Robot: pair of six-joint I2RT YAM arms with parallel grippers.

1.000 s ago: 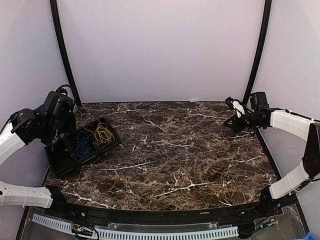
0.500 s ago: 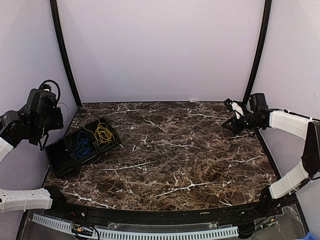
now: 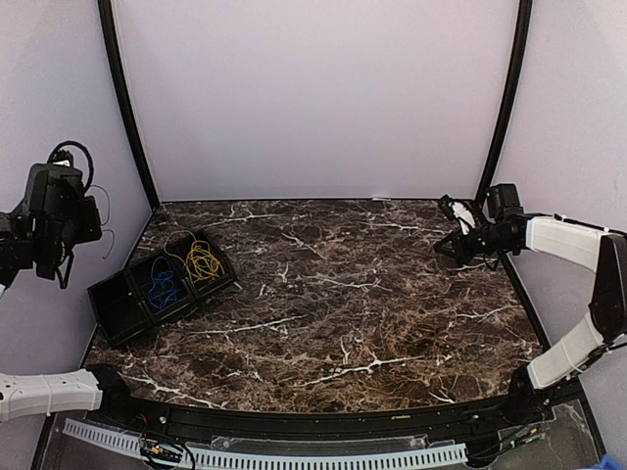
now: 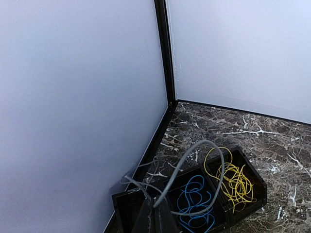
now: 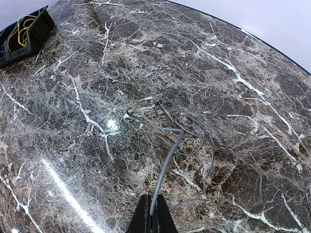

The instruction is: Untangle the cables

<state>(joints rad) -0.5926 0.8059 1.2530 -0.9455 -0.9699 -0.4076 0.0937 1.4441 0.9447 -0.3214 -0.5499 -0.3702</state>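
Yellow cables and blue cables lie in loose loops in two compartments of a black tray at the table's left. They also show in the left wrist view, the yellow cables beside the blue cables. My left gripper is high up beside the left wall, left of the tray. In its wrist view the left gripper is shut on a thin grey cable that arches above the tray. My right gripper hovers at the far right; in its wrist view the right gripper is shut on another grey cable that hangs over the table.
The tray's third, leftmost compartment looks dark and holds no bright cable. The tray's corner shows far off in the right wrist view. Black frame posts stand at the back corners. Walls enclose the marble table.
My left arm has risen and swung left, away from above the tray, carrying the grey cable. My right arm has barely moved.
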